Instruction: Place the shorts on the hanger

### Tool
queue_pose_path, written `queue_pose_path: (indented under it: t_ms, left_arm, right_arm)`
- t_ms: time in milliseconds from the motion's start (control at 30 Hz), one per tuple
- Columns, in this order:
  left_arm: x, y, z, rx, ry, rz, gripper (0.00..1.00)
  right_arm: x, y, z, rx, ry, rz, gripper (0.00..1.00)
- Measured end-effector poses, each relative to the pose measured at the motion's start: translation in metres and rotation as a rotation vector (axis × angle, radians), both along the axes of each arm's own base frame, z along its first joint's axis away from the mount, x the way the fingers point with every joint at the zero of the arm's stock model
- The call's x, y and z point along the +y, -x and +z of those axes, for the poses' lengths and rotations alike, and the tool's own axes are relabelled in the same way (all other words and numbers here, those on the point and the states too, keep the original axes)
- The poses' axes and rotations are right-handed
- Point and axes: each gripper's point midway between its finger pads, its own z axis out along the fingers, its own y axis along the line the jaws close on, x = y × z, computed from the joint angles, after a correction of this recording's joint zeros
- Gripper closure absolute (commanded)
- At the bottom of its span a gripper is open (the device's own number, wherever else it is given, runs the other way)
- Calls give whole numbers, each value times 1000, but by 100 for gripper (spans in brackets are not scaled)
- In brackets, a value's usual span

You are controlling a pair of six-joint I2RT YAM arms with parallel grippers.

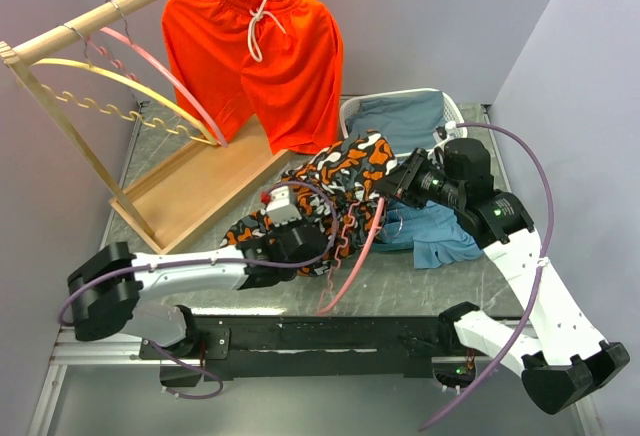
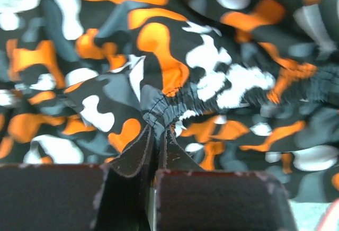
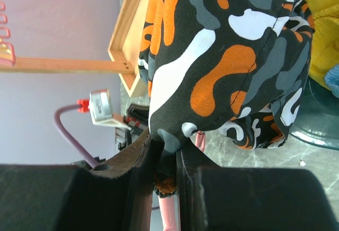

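The camouflage shorts (image 1: 345, 171) are held up bunched over mid-table. The pale pink hanger (image 1: 352, 256) is held up off the table, its upper end at my right gripper. My left gripper (image 1: 300, 241) is shut on a gathered fold of the shorts' elastic waistband (image 2: 164, 106); its fingertips (image 2: 157, 131) pinch the fabric. My right gripper (image 1: 392, 191) is shut on another edge of the shorts (image 3: 222, 56), and its jaws (image 3: 167, 146) press close on the cloth. A strip of the pink hanger (image 3: 169, 215) shows below the right jaws.
A wooden rack (image 1: 100, 21) stands at the back left with a yellow hanger (image 1: 120, 81), another pink hanger (image 1: 165, 71) and plain orange shorts (image 1: 255, 56). A white basket (image 1: 450, 111) holding blue cloth (image 1: 410, 116) sits at the back right. More blue cloth (image 1: 440, 241) lies under my right arm.
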Motion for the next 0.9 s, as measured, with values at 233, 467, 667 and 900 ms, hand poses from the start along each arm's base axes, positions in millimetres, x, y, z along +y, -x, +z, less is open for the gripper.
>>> queue_pose_path:
  t_ms: [233,467,667,900]
  left_arm:
    - [38,16,-1,-10,56,25,99]
    - [50,30,26,-15,192,3,99]
    - [59,41,32,15,207,-30,99]
    - [58,58,36,64,231,-111,99]
  right_arm:
    - [-17,-19,14,19,-56,-111,100]
    - [-37,-49,23,67,-169,-248,100]
    - [-34,-66,39,85,-264,-266,100]
    - [-36,-74,50,96,-333,-292,100]
